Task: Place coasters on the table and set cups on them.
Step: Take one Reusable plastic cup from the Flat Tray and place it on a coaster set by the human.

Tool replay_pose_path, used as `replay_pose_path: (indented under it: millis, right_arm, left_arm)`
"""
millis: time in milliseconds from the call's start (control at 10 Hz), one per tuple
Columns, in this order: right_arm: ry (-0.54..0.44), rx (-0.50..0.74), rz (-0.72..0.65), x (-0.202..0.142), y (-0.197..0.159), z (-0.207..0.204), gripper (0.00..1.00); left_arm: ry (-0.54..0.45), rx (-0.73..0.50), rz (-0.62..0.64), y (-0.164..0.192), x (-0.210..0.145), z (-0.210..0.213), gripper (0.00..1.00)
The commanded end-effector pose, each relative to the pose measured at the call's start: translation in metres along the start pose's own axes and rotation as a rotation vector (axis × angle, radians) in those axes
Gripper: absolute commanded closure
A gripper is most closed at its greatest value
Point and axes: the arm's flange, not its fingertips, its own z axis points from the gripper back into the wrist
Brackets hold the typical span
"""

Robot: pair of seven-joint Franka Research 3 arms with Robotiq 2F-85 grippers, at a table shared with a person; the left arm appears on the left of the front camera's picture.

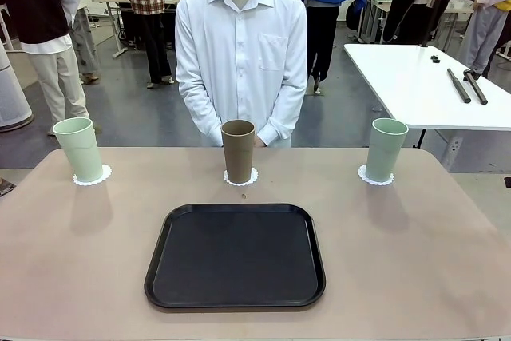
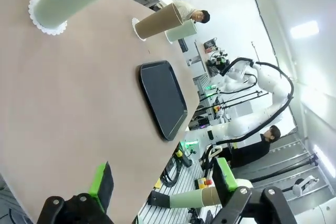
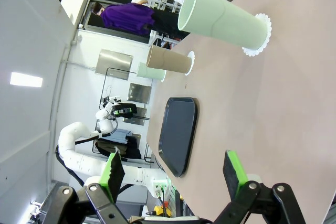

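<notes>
Along the far edge of the desk (image 1: 415, 261), three cups each stand upright on their own coaster: mint cup (image 1: 79, 149) on the left coaster (image 1: 93, 176), tan cup (image 1: 238, 151) on the middle coaster (image 1: 240, 178), second mint cup (image 1: 386, 150) on the right coaster (image 1: 375, 176). All three well apart. Black tray (image 1: 235, 256) sits bare at centre, nearer the robot's side. Person stands behind the tan cup, hands low at the desk edge.

Left tool (image 2: 163, 184): fingers spread wide, nothing between the pads, held off the near desk edge. Right tool (image 3: 173, 174): likewise spread, empty, clear of the desk.

Judgement: the layout reads as complete; the step in hand is a check and a hold. To do it well, keep both tools pulled back and spread so no finger clips a tall cup. Verify each base sits inside its lacy rim: left cup looks slightly off-centre on its coaster. If nudging, grip low on the cup and lift straight, since the paper coasters would likely slide or crumple under a drag.
</notes>
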Motion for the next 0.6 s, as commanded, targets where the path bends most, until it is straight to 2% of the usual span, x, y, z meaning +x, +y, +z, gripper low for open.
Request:
replay_pose_path:
  millis: [0, 400, 500]
  right_arm:
    - [0.0, 0.002, 0.001, -0.0002, 0.0006, -0.0006, 0.0]
    - [0.0, 0.002, 0.001, -0.0002, 0.0006, -0.0006, 0.0]
    - [0.0, 0.002, 0.001, -0.0002, 0.0006, -0.0006, 0.0]
  left_arm:
    - [-0.042, -0.045, -0.01, 0.0096, 0.0059, 0.0102, 0.0]
    - [-0.051, -0.044, 0.006, 0.0146, 0.0058, 0.012, 0.0]
    - [-0.052, -0.011, -0.013, 0.0123, 0.0058, 0.0131, 0.0]
